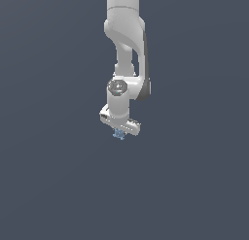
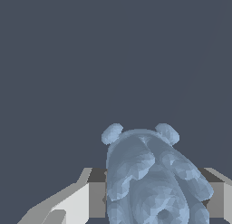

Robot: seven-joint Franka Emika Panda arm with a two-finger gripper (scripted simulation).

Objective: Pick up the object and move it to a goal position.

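- In the exterior view we saw the white arm (image 1: pixel 125 54) hanging straight down from the top of the frame over a plain dark grey-blue ground (image 1: pixel 53 185).
- The gripper (image 1: pixel 119 131) pointed downward at the arm's lower end, roughly in the middle of the frame.
- The object (image 1: pixel 118 134), a tiny light-blue lump, sat directly under the gripper body and touched it; it was far smaller than the gripper.
- In the wrist view the object (image 2: pixel 152 177) filled the space between the two fingers (image 2: pixel 81 200), one on each side of it, with grey pads against its flanks.
- It was lumpy, with two small rounded knobs at its far end.
- We judged the gripper (image 2: pixel 154 196) clamped on the object.
- We could not tell whether the object rested on the ground or was lifted off it.
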